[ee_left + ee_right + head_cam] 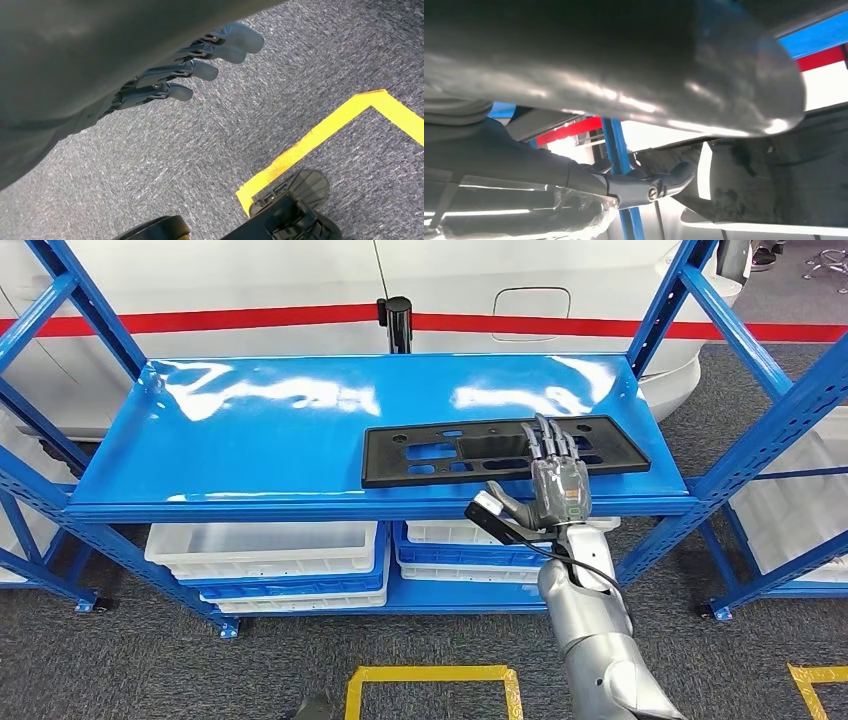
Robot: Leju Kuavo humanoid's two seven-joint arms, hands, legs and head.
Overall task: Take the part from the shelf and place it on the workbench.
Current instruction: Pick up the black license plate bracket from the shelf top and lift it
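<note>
Right hand [556,490] lies spread over the near edge of the part [500,450], not yet gripping; the flat black panel looks rigid, light, best taken mid-edge.

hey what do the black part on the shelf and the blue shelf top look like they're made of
The black part looks like moulded plastic with a matte finish: it is dull, shows no glare, and has neat cut-out slots. The shelf top looks like painted sheet metal with a glossy finish: bright white reflections streak across its blue surface. Neither can be confirmed by look alone.
</note>
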